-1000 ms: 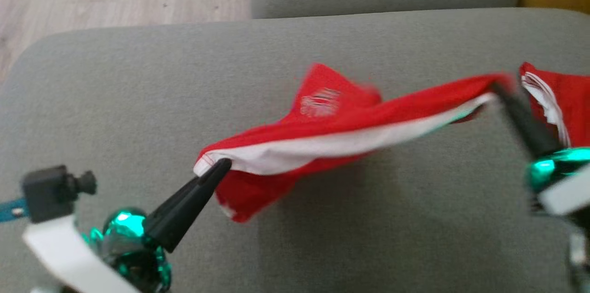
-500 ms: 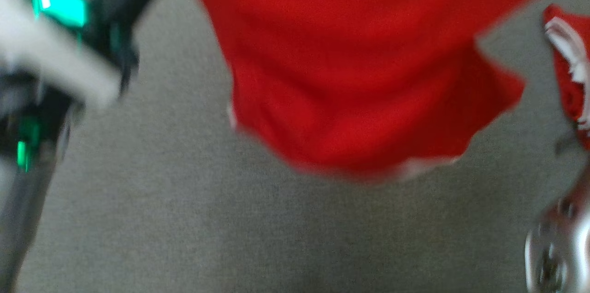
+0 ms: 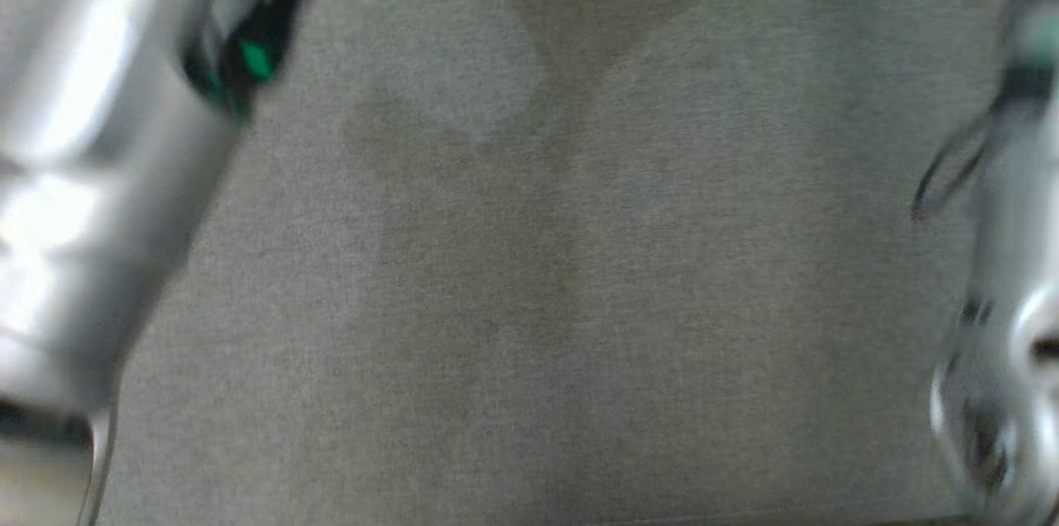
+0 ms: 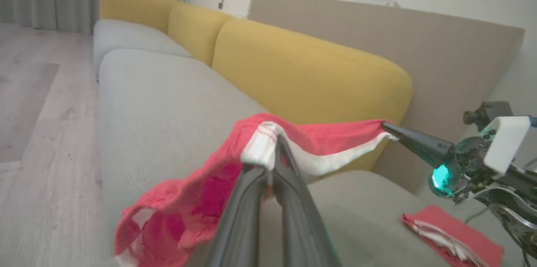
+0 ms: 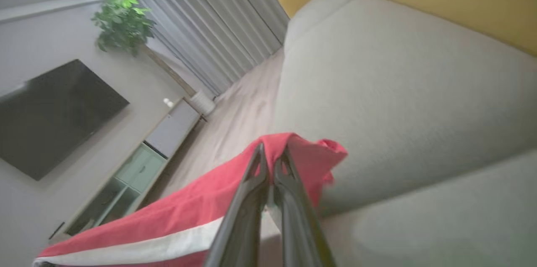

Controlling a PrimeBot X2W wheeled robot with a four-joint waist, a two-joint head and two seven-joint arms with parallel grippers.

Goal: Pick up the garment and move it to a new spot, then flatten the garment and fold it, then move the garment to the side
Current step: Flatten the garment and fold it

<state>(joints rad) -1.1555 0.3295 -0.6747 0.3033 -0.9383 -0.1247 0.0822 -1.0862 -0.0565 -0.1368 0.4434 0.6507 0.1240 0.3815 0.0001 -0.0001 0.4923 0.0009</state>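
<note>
The garment (image 4: 327, 141), red with a white side stripe, hangs stretched in the air above the grey sofa seat (image 4: 168, 103). My left gripper (image 4: 275, 143) is shut on one end of the stripe, and the cloth below it droops to the lower left. My right gripper (image 4: 387, 126) pinches the other end, level with the yellow backrest (image 4: 306, 78). In the right wrist view the right gripper (image 5: 272, 151) is shut on a red fold of the garment (image 5: 188, 212), which runs off to the lower left. The head view is blurred, with pale forearms at the left (image 3: 83, 145) and right (image 3: 1009, 278).
A second red and white cloth (image 4: 455, 237) lies folded on the seat below my right gripper. Yellow backrests line the far side of the sofa. Wooden floor (image 4: 33, 124) lies beyond the seat's front edge. A TV (image 5: 50, 116), a low cabinet (image 5: 142, 174) and a plant (image 5: 121, 23) stand across the room.
A second ago the garment hung low over the cushion between both grippers. It rose up through the head view and left it; that picture has also shifted and blurred.
</note>
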